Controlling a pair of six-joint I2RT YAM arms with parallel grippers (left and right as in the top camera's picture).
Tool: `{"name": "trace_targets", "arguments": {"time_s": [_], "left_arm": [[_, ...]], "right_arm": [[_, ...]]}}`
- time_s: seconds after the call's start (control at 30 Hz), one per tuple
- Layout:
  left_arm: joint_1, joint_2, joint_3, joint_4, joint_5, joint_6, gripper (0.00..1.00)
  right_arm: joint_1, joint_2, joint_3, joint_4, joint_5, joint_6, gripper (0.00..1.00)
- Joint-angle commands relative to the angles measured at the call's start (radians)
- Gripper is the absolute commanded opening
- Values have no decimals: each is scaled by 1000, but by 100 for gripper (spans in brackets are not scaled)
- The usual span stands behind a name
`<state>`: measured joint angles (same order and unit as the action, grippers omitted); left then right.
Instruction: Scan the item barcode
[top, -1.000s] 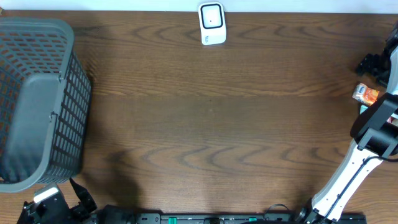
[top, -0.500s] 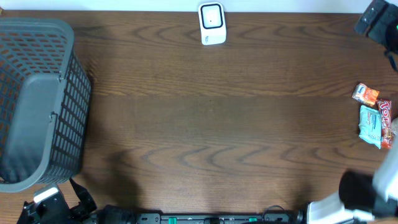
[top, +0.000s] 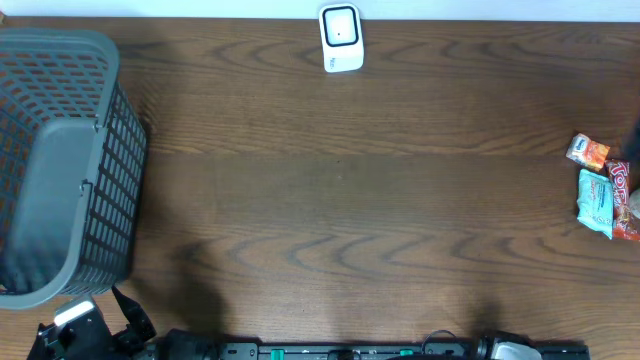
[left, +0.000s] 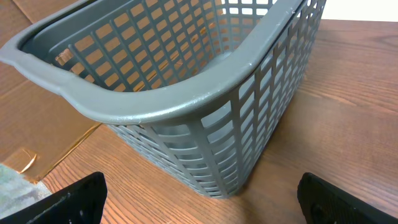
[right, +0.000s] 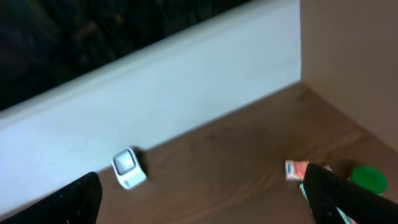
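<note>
So there's one gray basket (top: 112, 180), one white scanner (top: 341, 38), and three snack packets (top: 598, 202) over at the table's edge.

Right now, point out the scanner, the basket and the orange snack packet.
scanner (top: 341, 38): overhead view, centre of its white face.
basket (left: 163, 107): left wrist view, on the near grey rim.
orange snack packet (top: 588, 151): overhead view, middle of the wrapper.

The left gripper (left: 202, 202) has its jaws spread wide, holding nothing. The right gripper (right: 208, 198) likewise gapes wide, empty.
</note>
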<state>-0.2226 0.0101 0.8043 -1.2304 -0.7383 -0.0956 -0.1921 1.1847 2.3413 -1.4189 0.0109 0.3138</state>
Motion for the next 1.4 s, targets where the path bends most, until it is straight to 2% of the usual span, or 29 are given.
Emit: {"name": "trace_targets", "arguments": {"time_s": [0.0,0.2,0.37,0.93,1.2,1.37], "left_arm": [[3,-7,1,0,-5,13,98],[3,-7,1,0,-5,13,98],[3,-7,1,0,-5,13,98],[3,-7,1,0,-5,13,98],[3,-7,1,0,-6,13,98],[3,-7,1,0,-6,13,98]], "right_arm": [[3,-81,2,-20,-5,0,99],[3,-226,2,-111,-5,0,99],[3,-340,2,-280,-5,-1,99],[4,-618,1,-279,24,-1,99],[27,-718,-17,-277,173,0,99],[58,-769,-92,-243,262,0,99]]}}
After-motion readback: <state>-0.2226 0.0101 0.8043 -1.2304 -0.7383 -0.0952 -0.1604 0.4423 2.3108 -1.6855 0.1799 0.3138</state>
